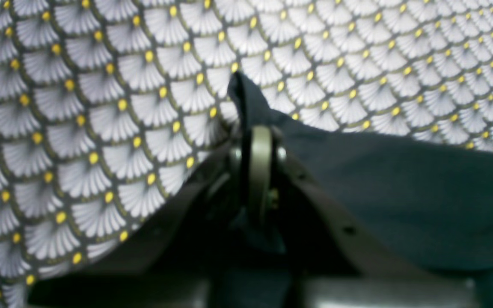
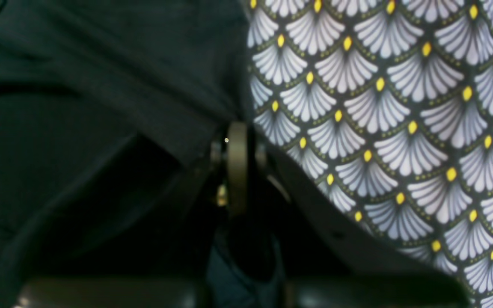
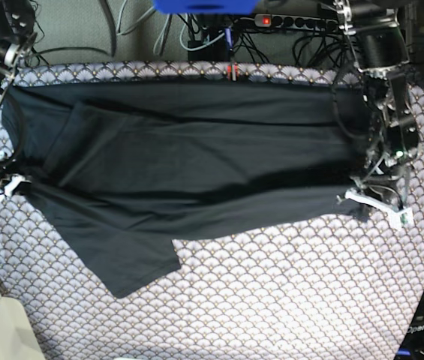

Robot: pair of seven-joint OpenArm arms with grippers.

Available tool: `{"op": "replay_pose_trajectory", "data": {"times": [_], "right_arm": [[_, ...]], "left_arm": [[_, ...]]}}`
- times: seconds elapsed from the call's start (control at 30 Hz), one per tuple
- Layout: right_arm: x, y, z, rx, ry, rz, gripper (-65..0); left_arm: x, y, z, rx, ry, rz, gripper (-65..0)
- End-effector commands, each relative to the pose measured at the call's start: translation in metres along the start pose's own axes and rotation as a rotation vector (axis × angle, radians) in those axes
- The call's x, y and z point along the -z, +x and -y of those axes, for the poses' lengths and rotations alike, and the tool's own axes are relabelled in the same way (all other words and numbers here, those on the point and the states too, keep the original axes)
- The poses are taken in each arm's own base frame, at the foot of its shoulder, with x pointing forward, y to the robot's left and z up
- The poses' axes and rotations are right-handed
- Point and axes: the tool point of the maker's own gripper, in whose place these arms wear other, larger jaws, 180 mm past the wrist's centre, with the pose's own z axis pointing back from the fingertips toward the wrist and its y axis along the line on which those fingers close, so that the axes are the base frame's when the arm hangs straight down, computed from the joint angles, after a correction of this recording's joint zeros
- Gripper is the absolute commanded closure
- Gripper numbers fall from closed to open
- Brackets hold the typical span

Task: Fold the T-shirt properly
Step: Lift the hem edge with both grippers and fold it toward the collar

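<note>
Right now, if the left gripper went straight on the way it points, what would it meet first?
The left gripper is shut on a fold of the T-shirt, which pokes out just ahead of it. Past that fold, its line seems to run onto the patterned tablecloth; depth is hard to judge.

Left gripper [image 3: 362, 201] low at own side, jaws closed; right gripper [image 3: 13, 184] opposite, jaws closed.

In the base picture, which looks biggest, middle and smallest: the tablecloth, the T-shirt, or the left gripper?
1. Tablecloth: it spreads widest.
2. T-shirt: covers much of the cloth's upper half.
3. Left gripper: far smaller, pinching the shirt's edge.
</note>
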Motion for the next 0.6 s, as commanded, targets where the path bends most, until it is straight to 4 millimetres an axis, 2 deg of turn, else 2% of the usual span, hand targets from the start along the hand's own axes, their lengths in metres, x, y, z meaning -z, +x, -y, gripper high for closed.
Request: {"op": "replay_pose_trajectory", "data": {"times": [0.0, 0.17, 0.27, 0.4, 0.47, 0.57], "right_arm": [[-0.014, 0.026, 0.009, -0.019, -0.021, 0.070, 0.0], [-0.019, 0.026, 0.016, -0.027, -0.038, 0.062, 0.0], [-0.020, 0.017, 0.019, -0.024, -0.046, 0.041, 0.0], [-0.033, 0.011, 0.038, 0.003, -0.083, 0.050, 0.0], [-0.034, 0.005, 0.040, 0.002, -0.088, 0.039, 0.0], [-0.050, 0.004, 0.036, -0.033, -0.075, 0.067, 0.0]], "left_arm": [[-0.007, 0.022, 0.003, 0.012, -0.008, 0.070, 0.0], [-0.024, 0.034, 0.011, 0.037, -0.024, 0.124, 0.0], [-0.029, 0.030, 0.008, 0.049, -0.020, 0.119, 0.0], [-0.030, 0.019, 0.003, 0.055, -0.013, 0.096, 0.0], [-0.031, 0.022, -0.002, 0.069, -0.004, 0.097, 0.0], [-0.031, 0.015, -0.004, 0.063, -0.008, 0.056, 0.0]]}}
